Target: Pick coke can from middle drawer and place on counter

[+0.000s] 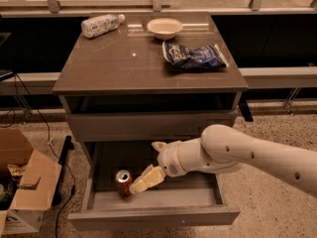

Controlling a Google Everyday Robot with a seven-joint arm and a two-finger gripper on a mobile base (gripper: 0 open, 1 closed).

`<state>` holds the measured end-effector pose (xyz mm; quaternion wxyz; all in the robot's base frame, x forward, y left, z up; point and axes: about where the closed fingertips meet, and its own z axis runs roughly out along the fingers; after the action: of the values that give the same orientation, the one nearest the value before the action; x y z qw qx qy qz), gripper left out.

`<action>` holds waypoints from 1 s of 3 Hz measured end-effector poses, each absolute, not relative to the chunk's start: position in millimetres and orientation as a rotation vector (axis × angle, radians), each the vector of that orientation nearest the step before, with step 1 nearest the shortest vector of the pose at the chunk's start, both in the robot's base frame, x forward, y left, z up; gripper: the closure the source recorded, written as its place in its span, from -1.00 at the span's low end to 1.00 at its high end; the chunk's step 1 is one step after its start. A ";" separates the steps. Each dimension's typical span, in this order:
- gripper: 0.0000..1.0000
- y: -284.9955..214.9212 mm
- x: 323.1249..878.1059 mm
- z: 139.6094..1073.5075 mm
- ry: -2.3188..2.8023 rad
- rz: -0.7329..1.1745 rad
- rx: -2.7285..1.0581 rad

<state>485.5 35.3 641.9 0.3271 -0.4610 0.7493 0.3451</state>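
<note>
Coke can (123,182) stands in the left front part of the middle drawer (153,214), which is pulled out wide at the bottom of the cabinet. The can is upright, its long axis vertical, with the silver top and pull tab facing up. No writing can be read on its red side.

The gripper (143,166) is inside the drawer just to the can's right, at the end of the white arm (247,155) that reaches in from the right. Its jaws are spread apart and grasp nothing. The lower finger (147,178) slants down to the left, its tip right by the can's side; whether it touches cannot be told. The other finger (158,146) points up toward the drawer's back, so the can sits outside the jaws, not between them.

An open cardboard box (27,182) sits on the floor to the left.

Farther back, the counter surface (114,63) carries a crinkled blue snack bag (194,56) at the right, its white print illegible. A pale bowl (164,28) sits at the rear middle. A clear plastic bottle (101,25) lies on its side at the rear left, label unreadable.
</note>
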 end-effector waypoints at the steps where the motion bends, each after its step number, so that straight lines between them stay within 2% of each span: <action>1: -1.00 35.2 494.6 612.0 2.008 0.878 -1.185; 3: -1.00 51.0 528.7 534.5 2.061 0.888 -1.153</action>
<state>528.7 51.0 534.5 0.3045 -0.4352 0.7781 0.3353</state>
